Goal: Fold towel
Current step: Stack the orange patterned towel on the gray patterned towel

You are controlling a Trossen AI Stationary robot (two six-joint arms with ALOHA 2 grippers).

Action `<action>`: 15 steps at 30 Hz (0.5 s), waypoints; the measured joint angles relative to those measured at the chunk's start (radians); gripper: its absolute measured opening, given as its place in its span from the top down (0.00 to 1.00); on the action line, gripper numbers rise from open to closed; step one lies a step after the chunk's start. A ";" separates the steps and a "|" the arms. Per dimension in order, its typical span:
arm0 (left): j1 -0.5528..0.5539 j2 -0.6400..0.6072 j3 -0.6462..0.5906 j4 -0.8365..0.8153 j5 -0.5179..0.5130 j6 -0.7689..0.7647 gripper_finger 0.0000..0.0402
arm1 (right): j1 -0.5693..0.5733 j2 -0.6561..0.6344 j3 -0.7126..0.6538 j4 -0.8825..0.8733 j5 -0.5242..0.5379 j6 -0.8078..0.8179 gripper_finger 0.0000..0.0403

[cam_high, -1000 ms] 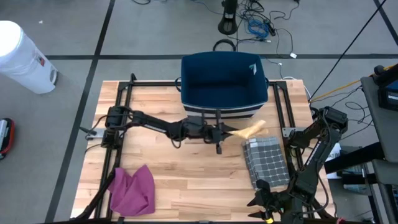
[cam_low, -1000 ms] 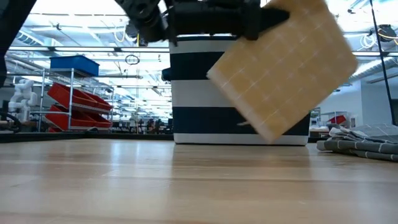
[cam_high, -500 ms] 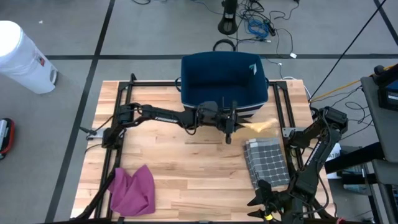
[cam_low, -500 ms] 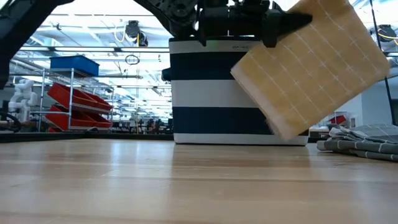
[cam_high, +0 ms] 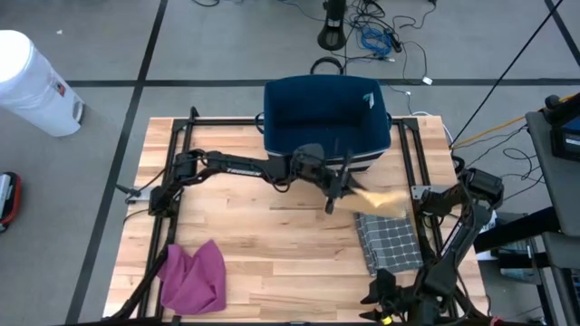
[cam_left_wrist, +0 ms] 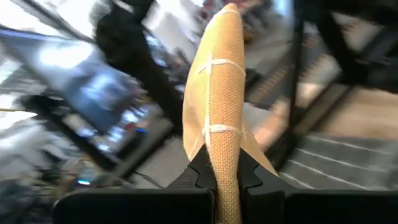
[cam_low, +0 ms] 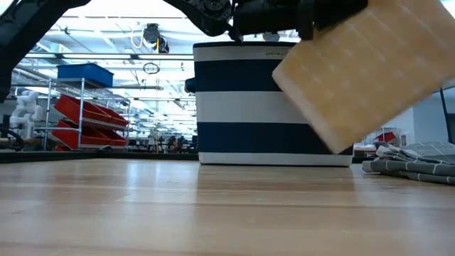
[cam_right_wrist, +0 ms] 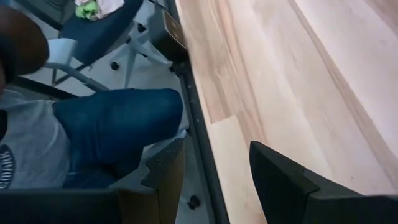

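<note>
A folded yellow towel [cam_high: 377, 201] with thin white grid lines hangs in the air in front of the navy basket [cam_high: 326, 122]. My left gripper [cam_high: 342, 187] is shut on it and reaches in from the table's left. In the low view the yellow towel [cam_low: 366, 71] shows as a tilted square well above the tabletop. A grey checked towel [cam_high: 391, 243] lies folded flat on the table's right side, just below the yellow one. My right gripper [cam_high: 382, 292] waits open at the near right edge, its fingers [cam_right_wrist: 273, 171] empty. My left gripper pinches the folded yellow towel near its upper edge [cam_left_wrist: 225, 165] between its two fingers, with several layers in the bite. The fingers lie level and come from the table's left. The towel is lifted clear, tilted, and extends beyond the fingers toward the right.
A purple cloth [cam_high: 193, 276] lies bunched at the near left corner. The navy-and-white basket [cam_low: 270, 107] stands at the far middle. A seated person's leg in jeans [cam_right_wrist: 118, 124] shows beyond the table's near edge. A white bin [cam_high: 32, 81] stands on the floor at far left.
My left gripper has carried the yellow towel toward the table's right and upward, and has turned at the wrist. The towel stays clear of the table and now reaches over the grey towel's far end. My right arm has sunk a little.
</note>
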 joint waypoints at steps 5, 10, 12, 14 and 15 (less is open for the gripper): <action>-0.020 0.000 0.000 -0.165 -0.010 0.100 0.99 | 0.003 0.029 0.000 0.019 0.003 0.010 0.59; -0.019 0.000 -0.001 -0.159 -0.026 0.114 0.99 | -0.002 0.031 0.000 0.016 0.095 -0.042 0.59; -0.019 0.000 0.000 -0.162 -0.023 0.115 0.99 | -0.011 0.031 0.000 -0.029 0.167 -0.051 0.59; -0.021 0.000 -0.001 -0.190 -0.012 0.117 0.99 | -0.012 0.031 0.000 -0.105 0.209 0.011 0.59; -0.022 0.000 -0.001 -0.211 -0.011 0.121 0.99 | -0.012 0.034 0.000 -0.145 0.213 0.047 0.59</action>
